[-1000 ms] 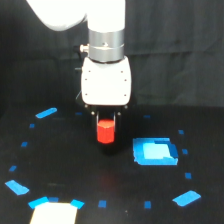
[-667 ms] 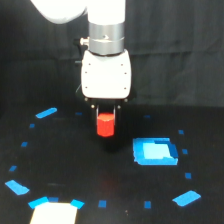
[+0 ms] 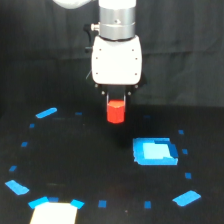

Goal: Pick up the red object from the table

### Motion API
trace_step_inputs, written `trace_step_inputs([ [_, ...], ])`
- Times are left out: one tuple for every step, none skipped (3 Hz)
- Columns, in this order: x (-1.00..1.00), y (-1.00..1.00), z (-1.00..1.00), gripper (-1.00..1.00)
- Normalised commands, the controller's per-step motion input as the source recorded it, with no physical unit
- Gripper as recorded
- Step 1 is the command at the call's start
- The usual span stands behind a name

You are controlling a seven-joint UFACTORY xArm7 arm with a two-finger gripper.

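Observation:
The red object [image 3: 115, 111], a small red-orange block, hangs in the air between the fingers of my gripper [image 3: 116, 104], clear above the black table [image 3: 90, 165]. The gripper is shut on the block's upper part, under the white wrist housing [image 3: 116, 60]. The fingers are dark and mostly hidden against the black backdrop.
A flat pale square bordered with blue tape lies on the table to the exterior view's right of the block and lower. Blue tape strips [image 3: 46, 113] and small squares ring the table. A pale card [image 3: 54, 213] lies at the front left edge.
The gripper has risen with the red block held in it; the block has lifted off the table and now hangs higher above it.

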Motion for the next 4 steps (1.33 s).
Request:
trace_step_inputs([
  [-0.02,0.03,1.0,-0.76],
  [-0.04,-0.24,1.0,-1.0],
  [0.11,0.25,0.54,-1.0],
  [-0.16,0.05,0.6,-1.0],
])
